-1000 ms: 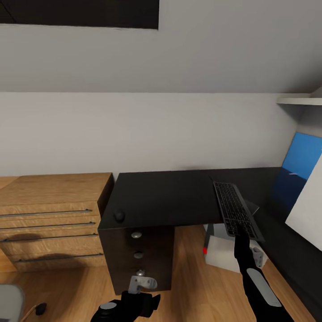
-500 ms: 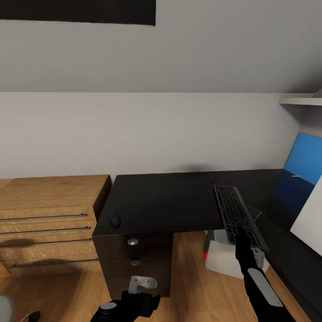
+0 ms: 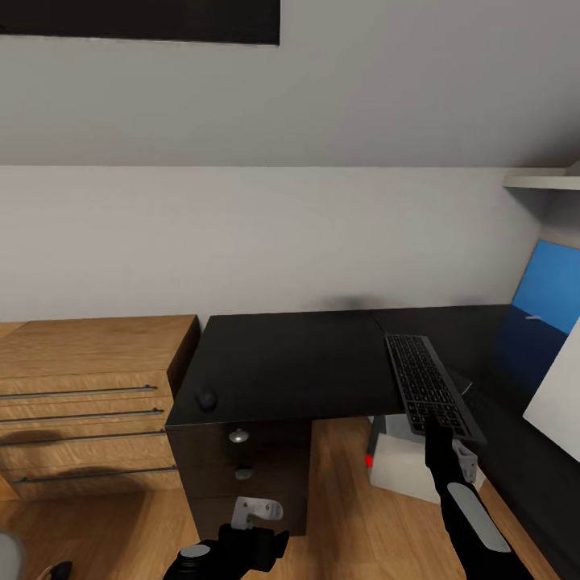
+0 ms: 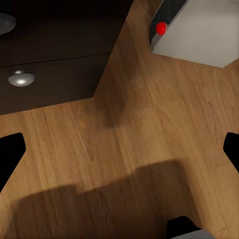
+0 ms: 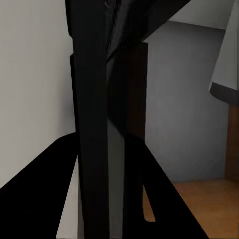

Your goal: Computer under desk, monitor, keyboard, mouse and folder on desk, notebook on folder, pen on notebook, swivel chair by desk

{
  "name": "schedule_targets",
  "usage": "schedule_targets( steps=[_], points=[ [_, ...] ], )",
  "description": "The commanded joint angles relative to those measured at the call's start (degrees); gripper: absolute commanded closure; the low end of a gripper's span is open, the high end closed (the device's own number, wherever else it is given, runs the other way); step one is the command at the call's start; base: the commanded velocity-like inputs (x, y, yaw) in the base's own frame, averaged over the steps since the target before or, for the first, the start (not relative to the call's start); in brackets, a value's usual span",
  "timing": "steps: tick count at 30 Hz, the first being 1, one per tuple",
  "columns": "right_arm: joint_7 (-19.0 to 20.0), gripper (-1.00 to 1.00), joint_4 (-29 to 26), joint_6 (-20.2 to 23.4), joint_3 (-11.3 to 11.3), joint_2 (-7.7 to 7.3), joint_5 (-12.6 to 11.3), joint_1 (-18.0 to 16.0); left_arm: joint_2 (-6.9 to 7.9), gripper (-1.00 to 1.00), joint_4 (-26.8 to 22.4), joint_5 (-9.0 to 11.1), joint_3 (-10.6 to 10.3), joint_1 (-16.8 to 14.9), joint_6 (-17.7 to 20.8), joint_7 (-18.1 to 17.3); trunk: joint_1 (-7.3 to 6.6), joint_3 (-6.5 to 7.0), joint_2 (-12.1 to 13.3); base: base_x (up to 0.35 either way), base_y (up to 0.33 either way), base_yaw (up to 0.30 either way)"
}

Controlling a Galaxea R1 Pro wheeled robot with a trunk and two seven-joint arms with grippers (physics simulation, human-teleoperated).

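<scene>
Keyboard (image 3: 427, 387) clamped in R gripper (image 3: 436, 425), overhanging desk (image 3: 298, 362) edge; L gripper (image 4: 119, 149) spread.

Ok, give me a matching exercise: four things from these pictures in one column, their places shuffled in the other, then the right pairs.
Things:
1. keyboard
2. mouse
3. computer
4. chest of drawers

Places:
A. on the floor under the desk
B. on the desk near its front left corner, above the drawer knobs
C. held at its near end by the right gripper, over the desk's front edge
D. standing beside the desk at its left

Pairs: 1-C, 2-B, 3-A, 4-D
</scene>
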Motion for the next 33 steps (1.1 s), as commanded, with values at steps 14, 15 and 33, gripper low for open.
schedule_targets(
  steps=[14,15,33],
  points=[
    [1.00,1.00,-0.27,-0.32,0.52,0.34,-0.88,0.02,-0.04,-1.00,-0.07,0.44,-0.44,-0.06,-0.05,0.93,-2.64,2.09,4.78,0.000,0.000,0.000],
    [1.18,1.00,-0.31,-0.32,0.56,0.37,-0.89,0.01,-0.04,-1.00,-0.07,0.43,-0.45,-0.06,-0.05,0.94,-2.86,2.27,5.19,0.000,0.000,0.000],
    [3.88,1.00,-1.59,-0.59,4.99,2.74,-0.65,0.16,-0.04,-1.00,0.11,0.42,-0.21,-0.06,-0.10,0.95,-4.84,5.03,8.80,0.000,0.000,0.000]
  ],
)
